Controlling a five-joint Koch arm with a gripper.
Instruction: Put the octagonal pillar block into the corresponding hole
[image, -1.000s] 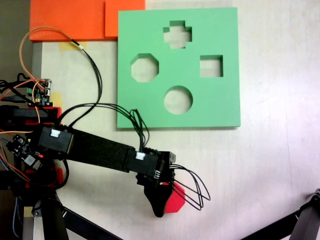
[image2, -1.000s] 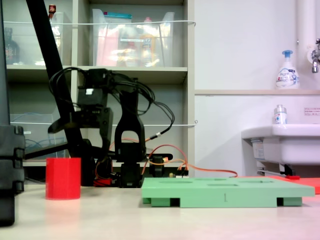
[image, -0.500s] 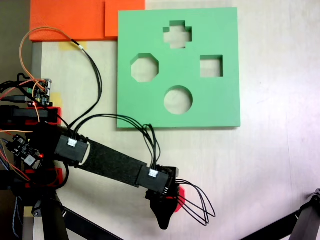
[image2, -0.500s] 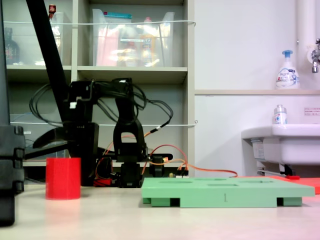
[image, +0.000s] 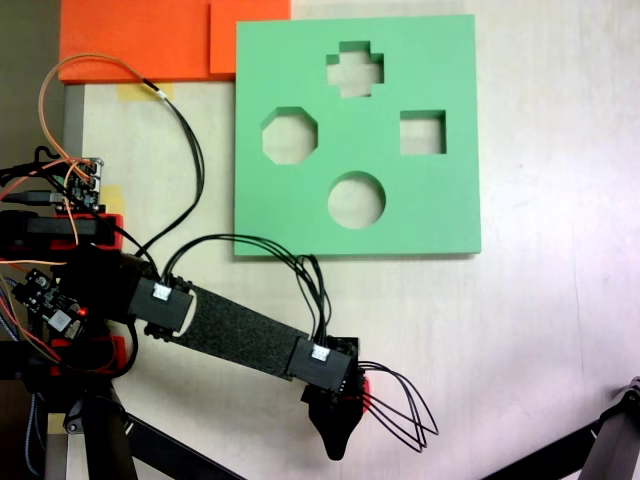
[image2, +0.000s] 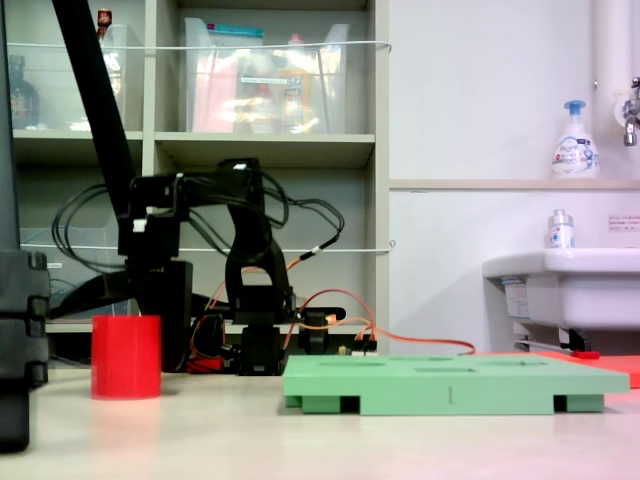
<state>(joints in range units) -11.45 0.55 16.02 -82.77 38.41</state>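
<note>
The octagonal pillar block shows as a red sliver (image: 365, 388) under my black gripper (image: 335, 432) near the bottom edge of a fixed view. In the side-on fixed view the block (image2: 126, 357) stands upright on the table, left of the board. There the gripper (image2: 162, 305) hangs low, right behind the block's top. Its jaws are spread wide open. The green foam board (image: 450, 215) lies flat further up. Its eight-sided hole (image: 290, 137) is at the board's left, well away from the block.
The board also has a cross cutout (image: 355, 68), a square cutout (image: 423, 132) and a round cutout (image: 356, 200). Orange foam sheets (image: 140, 40) lie at the top left. Looping cables (image: 400, 410) trail beside the gripper. Black stand legs (image: 600, 450) cross the bottom corners.
The arm has stretched further toward the bottom edge and dropped lower. The gripper now covers nearly all of the red block. The block itself has stayed in place.
</note>
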